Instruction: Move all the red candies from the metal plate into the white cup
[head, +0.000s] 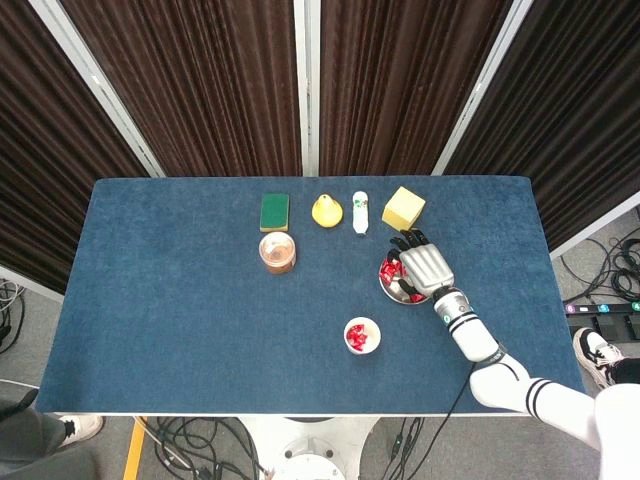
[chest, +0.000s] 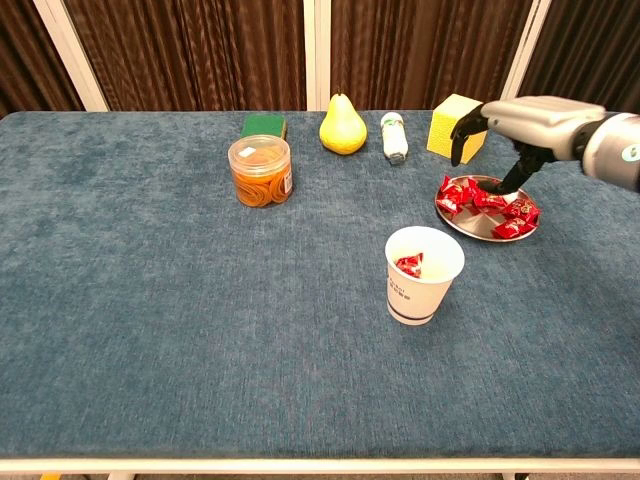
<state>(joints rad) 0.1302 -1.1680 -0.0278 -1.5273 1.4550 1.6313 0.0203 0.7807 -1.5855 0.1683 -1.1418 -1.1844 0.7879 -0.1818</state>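
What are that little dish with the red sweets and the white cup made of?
The metal plate looks like bare polished steel: its rim is silvery and reflective. The white cup seems to be matte paper, thin-walled with small print near its base, though plastic can't be ruled out. The red candies have shiny, crinkled wrappers, probably foil or plastic.

Both feeds come through bright and evenly lit for me, the light seeming to fall from overhead. Shadows on the counter (chest: 150, 300) are soft and short, tucked close under each item. The curtains (head: 200, 80) behind stay dark but keep their folds. I see a mild sheen on the metal plate (chest: 478, 228). Focus is sharp throughout, but my right robot hand (chest: 515, 128) shows some motion blur.
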